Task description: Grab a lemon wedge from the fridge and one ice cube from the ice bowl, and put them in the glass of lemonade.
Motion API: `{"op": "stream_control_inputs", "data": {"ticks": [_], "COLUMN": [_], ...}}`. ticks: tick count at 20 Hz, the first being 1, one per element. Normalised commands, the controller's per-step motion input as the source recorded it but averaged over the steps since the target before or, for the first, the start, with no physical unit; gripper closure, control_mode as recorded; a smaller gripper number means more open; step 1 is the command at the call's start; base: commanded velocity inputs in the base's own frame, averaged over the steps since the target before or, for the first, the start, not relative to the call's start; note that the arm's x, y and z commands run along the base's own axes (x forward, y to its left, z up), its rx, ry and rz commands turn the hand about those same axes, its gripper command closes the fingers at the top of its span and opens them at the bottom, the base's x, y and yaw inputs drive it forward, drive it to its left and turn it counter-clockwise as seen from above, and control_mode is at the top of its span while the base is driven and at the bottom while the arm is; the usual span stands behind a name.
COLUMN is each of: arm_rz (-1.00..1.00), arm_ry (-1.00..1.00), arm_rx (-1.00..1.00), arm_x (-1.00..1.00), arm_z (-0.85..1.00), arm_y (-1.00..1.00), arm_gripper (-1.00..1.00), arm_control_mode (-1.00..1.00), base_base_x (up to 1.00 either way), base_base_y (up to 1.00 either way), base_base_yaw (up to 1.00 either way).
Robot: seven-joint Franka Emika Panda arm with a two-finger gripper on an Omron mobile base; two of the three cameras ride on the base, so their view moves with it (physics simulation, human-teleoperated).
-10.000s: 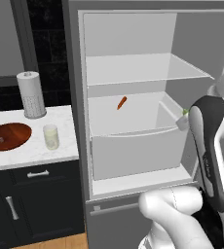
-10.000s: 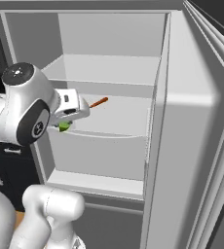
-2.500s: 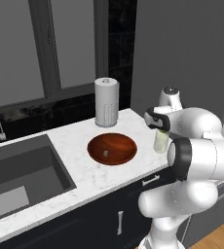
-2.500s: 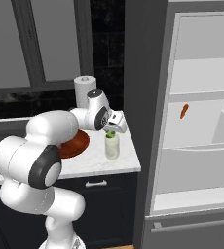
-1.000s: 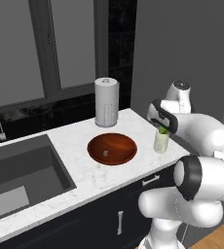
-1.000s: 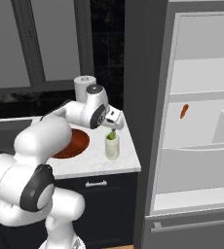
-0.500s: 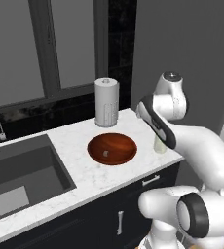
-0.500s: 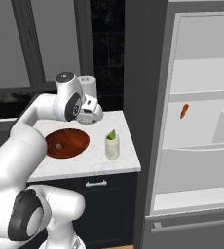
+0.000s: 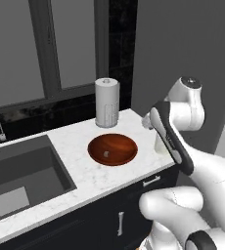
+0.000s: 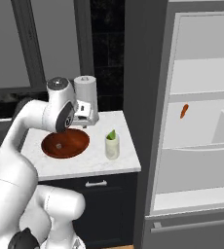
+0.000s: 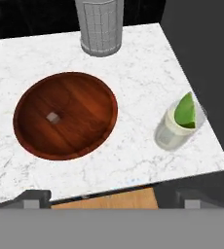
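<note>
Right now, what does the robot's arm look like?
The arm is glossy white, built of fat rounded tube sections, with dark grey rings at the joints and a grey cap on top. Its gripper is a small white block with dark fingertips.

On the desk (image 11: 133, 146): bowl (image 11: 65, 115) near the middle, one ice cube (image 11: 52, 116) lying in it, slightly off centre. Paper-towel roll (image 11: 100, 24) stands behind the bowl, against the back wall. Glass (image 11: 177, 130) stands to the bowl's right, apart from it, near the desk's right edge; lemon wedge (image 11: 186, 111) sits in the glass, poking above its rim. Sink (image 9: 21, 178) is set into the desk left of the bowl. Fridge (image 10: 201, 136) stands right of the desk, door open; a thin stick-like item (image 10: 184, 111) lies on its shelf. My gripper (image 10: 86, 113) hangs above the bowl's right rim, left of the glass.
</note>
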Motion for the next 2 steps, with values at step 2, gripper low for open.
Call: {"op": "stream_control_inputs", "data": {"ticks": [2], "arm_rz": [0.14], "arm_ry": [0.0], "arm_rx": [0.0], "arm_x": [-0.1], "arm_z": [0.33], "arm_y": [0.26], "arm_gripper": [-1.0], "arm_control_mode": [-1.0], "base_base_x": [0.0], "base_base_y": [0.0], "base_base_yaw": [0.0]}}
